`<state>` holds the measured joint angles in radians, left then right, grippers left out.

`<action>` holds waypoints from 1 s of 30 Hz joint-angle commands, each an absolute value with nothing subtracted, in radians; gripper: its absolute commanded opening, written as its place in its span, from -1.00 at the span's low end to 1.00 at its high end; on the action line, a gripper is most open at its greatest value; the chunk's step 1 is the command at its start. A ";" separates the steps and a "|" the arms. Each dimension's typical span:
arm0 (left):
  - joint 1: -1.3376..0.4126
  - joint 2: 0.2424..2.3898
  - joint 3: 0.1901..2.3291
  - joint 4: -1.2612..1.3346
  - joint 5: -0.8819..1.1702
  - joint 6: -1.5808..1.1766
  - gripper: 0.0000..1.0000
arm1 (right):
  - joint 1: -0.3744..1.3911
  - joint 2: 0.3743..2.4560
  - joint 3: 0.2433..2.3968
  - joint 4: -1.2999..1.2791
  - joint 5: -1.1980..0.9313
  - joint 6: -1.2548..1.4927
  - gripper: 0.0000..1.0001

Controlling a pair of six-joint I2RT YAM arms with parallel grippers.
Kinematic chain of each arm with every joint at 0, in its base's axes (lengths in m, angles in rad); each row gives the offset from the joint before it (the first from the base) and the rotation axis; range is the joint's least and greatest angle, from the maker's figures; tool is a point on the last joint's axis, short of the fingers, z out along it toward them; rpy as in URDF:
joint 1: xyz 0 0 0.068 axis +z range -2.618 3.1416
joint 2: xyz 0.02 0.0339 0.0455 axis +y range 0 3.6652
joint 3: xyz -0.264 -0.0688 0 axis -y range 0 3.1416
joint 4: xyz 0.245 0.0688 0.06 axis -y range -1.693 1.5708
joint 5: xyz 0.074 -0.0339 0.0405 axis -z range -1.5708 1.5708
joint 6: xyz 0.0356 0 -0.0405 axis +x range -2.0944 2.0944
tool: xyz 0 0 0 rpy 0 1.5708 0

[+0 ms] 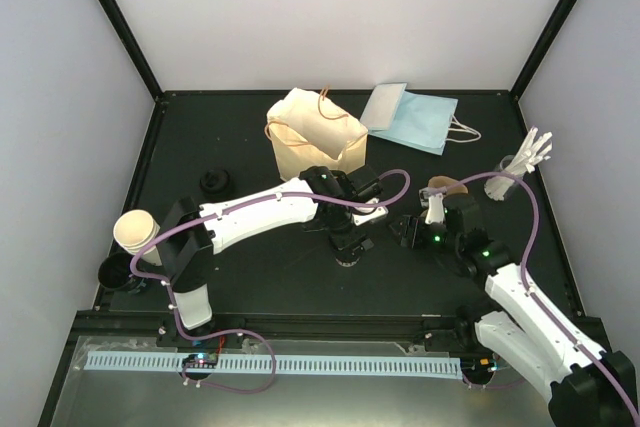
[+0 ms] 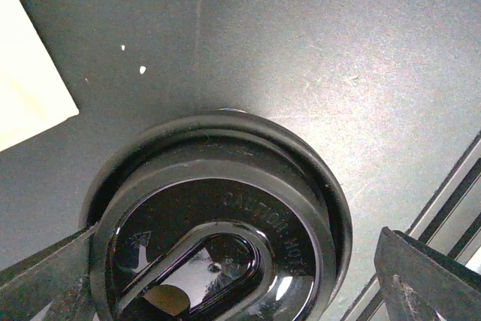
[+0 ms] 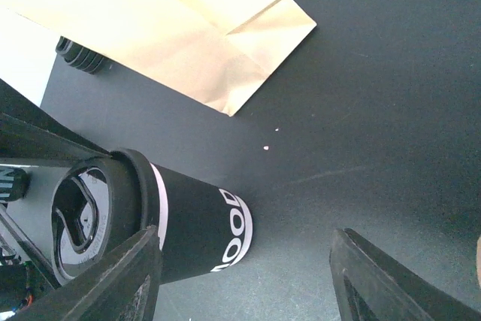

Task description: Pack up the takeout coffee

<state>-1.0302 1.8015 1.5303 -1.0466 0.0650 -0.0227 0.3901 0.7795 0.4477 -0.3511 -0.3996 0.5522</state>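
Nearest the camera, the left arm (image 1: 255, 215) and the right arm (image 1: 525, 297) are seen rising from the near edge of the dark tabletop (image 1: 260, 272). Everything else is placed here against the tan paper bag (image 1: 315, 137), which sits toward the back of the tabletop.

Well to the left of the bag, and nearer the arm bases, a stack of cream cups (image 1: 135, 232) is found. A small pile of black lids (image 1: 215, 182) lies closer to the bag, on its left side.

The coffee cup (image 3: 188, 223) stands upright in front of the bag, near it but apart from it. Its side is shown dark with white bands and white lettering in the right wrist view. It is capped by a round black lid (image 2: 225, 208) with raised lettering and a sip hole.

The left hand (image 2: 233, 280) is held directly over this cup, spread wide. One finger is seen at the lid's rim and the other stands clear of it, so the cup is straddled but not gripped.

Just to the right of the bag, a light blue bag (image 1: 415, 119) lies flat. In front of that, the right hand (image 3: 246, 253) is held low beside the coffee cup, spread wide with nothing gripped. Farther right of the bag, white cutlery (image 1: 525, 159) is held in a clear cup.
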 commanded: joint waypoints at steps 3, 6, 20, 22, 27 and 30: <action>-1.040 1.806 1.568 -1.133 0.095 -0.049 0.98 | 0.385 0.770 0.500 -0.393 -0.378 0.516 0.30; -1.040 1.799 1.577 -1.149 0.084 -0.054 0.97 | 0.385 0.774 0.510 -0.401 -0.381 0.508 0.33; -1.040 1.756 1.590 -1.126 0.052 -0.084 0.97 | 0.384 0.793 0.529 -0.413 -0.407 0.482 0.40; -1.040 1.753 1.610 -1.139 0.043 -0.087 0.98 | 0.384 0.802 0.529 -0.410 -0.420 0.479 0.41; -1.040 1.747 1.624 -1.153 0.034 -0.091 0.97 | 0.385 0.840 0.517 -0.361 -0.552 0.462 0.46; -1.040 1.751 1.611 -1.152 0.035 -0.093 0.97 | 0.386 0.876 0.486 -0.270 -0.707 0.489 0.55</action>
